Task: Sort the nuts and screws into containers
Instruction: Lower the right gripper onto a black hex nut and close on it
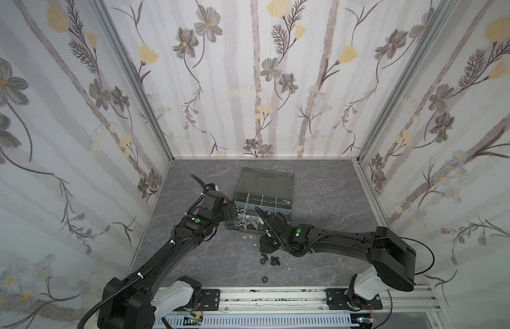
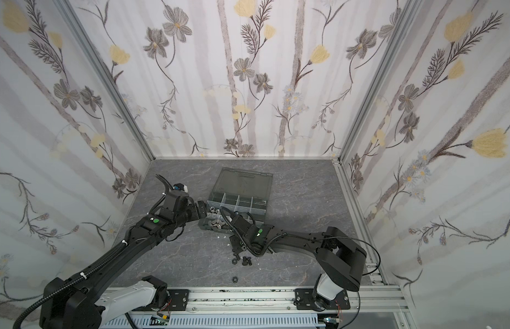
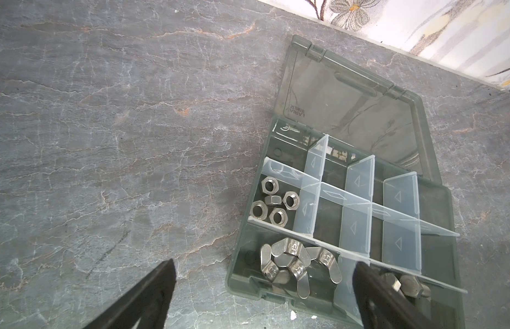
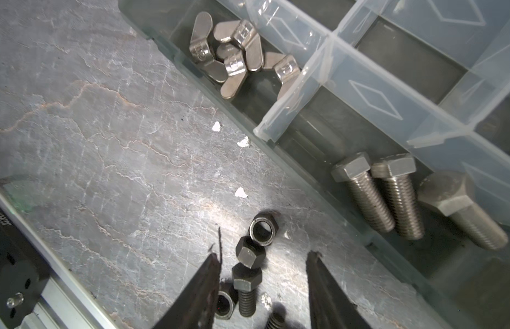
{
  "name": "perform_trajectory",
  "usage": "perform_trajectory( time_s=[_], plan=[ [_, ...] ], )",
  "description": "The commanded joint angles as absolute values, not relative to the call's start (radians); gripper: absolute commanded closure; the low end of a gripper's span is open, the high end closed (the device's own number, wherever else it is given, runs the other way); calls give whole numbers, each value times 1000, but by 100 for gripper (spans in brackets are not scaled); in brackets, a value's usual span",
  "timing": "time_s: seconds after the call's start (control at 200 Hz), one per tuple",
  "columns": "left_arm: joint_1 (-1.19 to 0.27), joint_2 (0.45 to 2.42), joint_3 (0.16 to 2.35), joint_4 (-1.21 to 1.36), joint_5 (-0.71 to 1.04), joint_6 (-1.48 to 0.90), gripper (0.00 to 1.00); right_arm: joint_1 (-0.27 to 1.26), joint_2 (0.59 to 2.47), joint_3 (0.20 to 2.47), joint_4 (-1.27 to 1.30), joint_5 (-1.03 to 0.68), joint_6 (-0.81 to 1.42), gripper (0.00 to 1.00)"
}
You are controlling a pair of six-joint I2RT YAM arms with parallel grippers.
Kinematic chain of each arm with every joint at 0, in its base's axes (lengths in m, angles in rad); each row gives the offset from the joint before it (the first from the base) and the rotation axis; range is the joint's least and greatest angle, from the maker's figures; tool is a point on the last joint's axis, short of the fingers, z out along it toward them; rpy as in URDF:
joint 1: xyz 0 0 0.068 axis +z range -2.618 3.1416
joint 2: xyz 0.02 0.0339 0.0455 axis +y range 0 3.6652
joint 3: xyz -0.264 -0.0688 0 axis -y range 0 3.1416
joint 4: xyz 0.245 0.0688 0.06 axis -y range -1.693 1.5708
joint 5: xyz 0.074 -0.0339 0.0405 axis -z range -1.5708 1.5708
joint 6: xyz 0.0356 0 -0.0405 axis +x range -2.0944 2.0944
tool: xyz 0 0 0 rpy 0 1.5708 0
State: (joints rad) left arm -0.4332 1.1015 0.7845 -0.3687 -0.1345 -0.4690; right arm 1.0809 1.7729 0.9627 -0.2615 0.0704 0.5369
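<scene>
- Nearest the base, one black nut [image 1: 266,279] lies alone on the table [image 1: 219,265], at 6 o'clock from the other loose pieces. I judge it is for a later pick.
- A little farther, the black screws [image 4: 245,287] and black nuts [image 4: 263,228] lie close together, some touching. The right gripper [image 4: 265,256] hangs just above them. Its jaws are half wide, one on each side of a screw and not touching it, so it seems lined up to pinch that one.
- Some white flecks [image 4: 241,192] lie between this group and the box.
- At 12 o'clock from the group stands the organiser box [image 3: 329,216]. In its near row the wing nuts [image 4: 234,54] fill the left-end cell, and the silver hex bolts [image 4: 390,193] the next cell at 3 o'clock.
- The silver hex nuts [image 3: 272,203] sit in the left-end cell of the middle row. There is one kind per cell, so the black pieces probably need cells of their own.
- The left gripper [image 3: 265,263] hovers at the box's 9 o'clock side, its jaws fully wide and empty.
- Farthest, the smoky lid [image 1: 265,182] lies open behind the cells, leaving them free from above.
</scene>
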Motion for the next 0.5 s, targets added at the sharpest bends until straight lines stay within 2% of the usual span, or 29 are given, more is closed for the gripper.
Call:
perform_trajectory(
  time_s=[0.0,0.495],
  plan=[
    [-431,1090,775,-347,-144,-477,0,1089,1815,999,-319,111,522,51],
    [-430,1083,762,-344,-140,-482,0,1099,1940,1094,-362,94,496,58]
  ],
)
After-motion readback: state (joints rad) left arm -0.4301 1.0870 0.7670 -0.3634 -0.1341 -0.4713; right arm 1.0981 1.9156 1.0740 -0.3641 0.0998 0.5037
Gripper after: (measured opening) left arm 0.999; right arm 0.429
